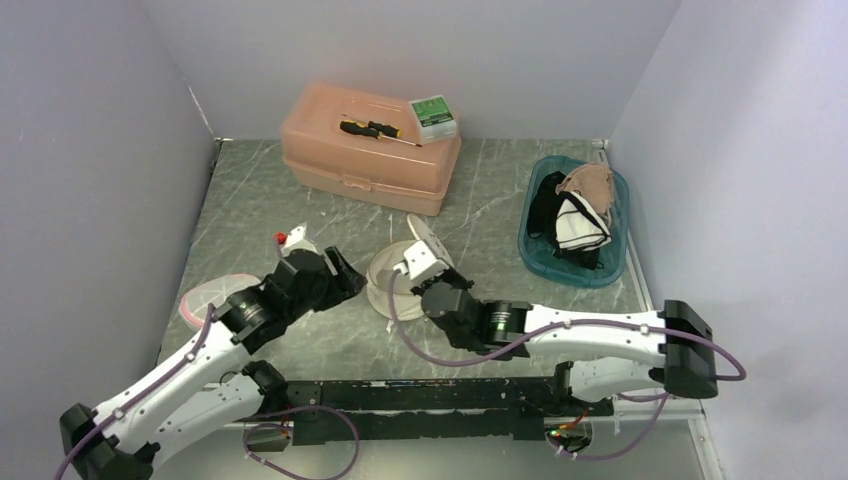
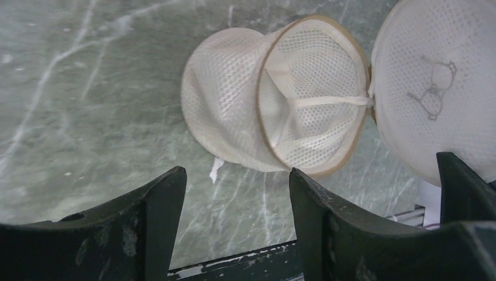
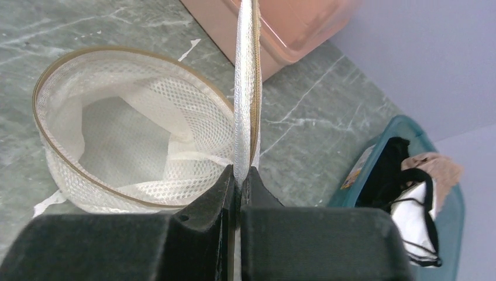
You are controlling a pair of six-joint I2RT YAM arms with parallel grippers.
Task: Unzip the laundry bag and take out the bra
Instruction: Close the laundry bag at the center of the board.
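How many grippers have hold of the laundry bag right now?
1. The right gripper is shut on the unzipped lid of the laundry bag. The left gripper is open, apart from the bag, holding nothing.

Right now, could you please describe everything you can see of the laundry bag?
The laundry bag is a white mesh cylinder with a tan-trimmed rim, resting on the grey marbled table. It is unzipped. Its round lid stands open, pinched edge-on by the right gripper. Only white seams show inside.
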